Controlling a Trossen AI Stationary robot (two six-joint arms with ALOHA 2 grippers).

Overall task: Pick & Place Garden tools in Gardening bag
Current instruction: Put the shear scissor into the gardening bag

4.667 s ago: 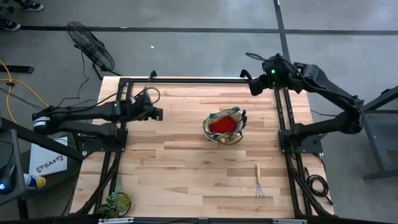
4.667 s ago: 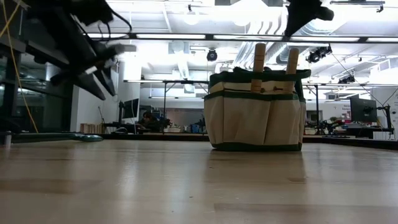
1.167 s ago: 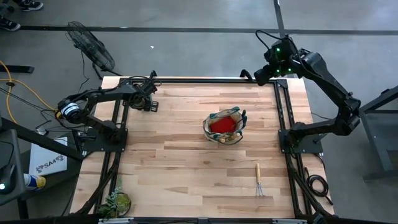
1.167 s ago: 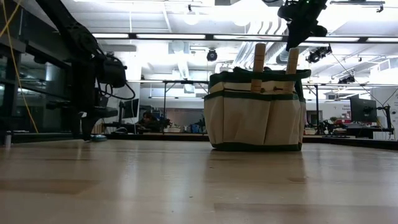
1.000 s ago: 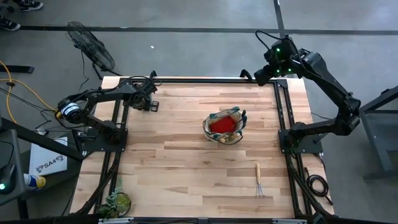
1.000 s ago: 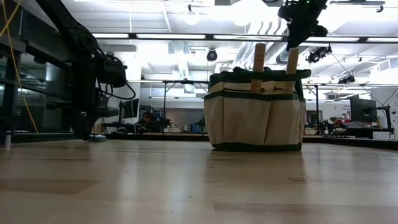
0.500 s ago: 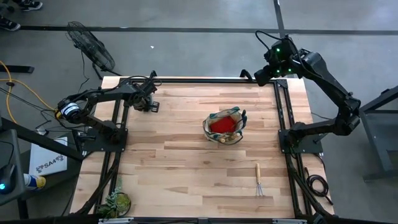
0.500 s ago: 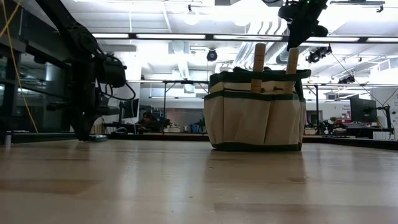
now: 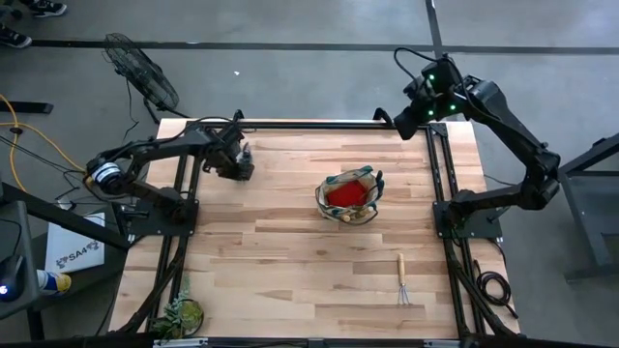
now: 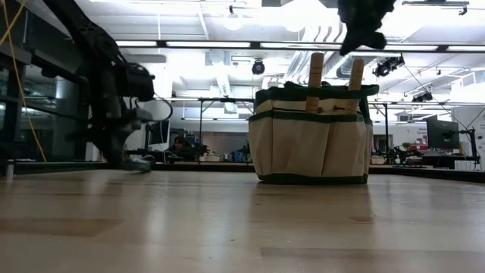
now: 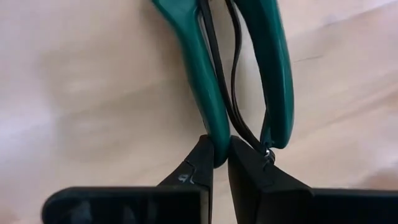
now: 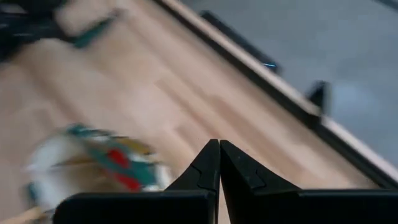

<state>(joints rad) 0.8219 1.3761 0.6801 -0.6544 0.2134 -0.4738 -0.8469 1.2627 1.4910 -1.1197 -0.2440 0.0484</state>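
My left gripper (image 9: 238, 162) is low over the table's far left part, shut on a dark green-handled pruner (image 11: 205, 74) whose two handles run away from the fingers in the left wrist view. The tan gardening bag (image 9: 348, 196) with green trim stands on its base at the table's middle right. It holds a red cloth piece (image 9: 343, 196), and two wooden handles (image 10: 315, 72) stick up out of it. A wooden-handled hand rake (image 9: 401, 280) lies flat near the front right. My right gripper (image 9: 406, 118) is shut and empty, high over the far right corner. My left gripper pinches the free end of one pruner handle (image 11: 217, 146) between its two fingertips (image 11: 202, 158). The fingers point down at the table and close across the handle. The second handle (image 11: 277, 93) stays outside the fingers. Whether the pruner is clear of the table I cannot tell.
A leafy plant clump (image 9: 181, 314) sits at the front left corner. Black frame rails (image 9: 309, 126) run along the far, left and right edges. Bare wood lies between the left gripper and the bag.
My left gripper has moved down toward the table, and its arm has tilted, with the pruner in its fingers. My right gripper has shifted slightly toward the table's left, still high and shut.
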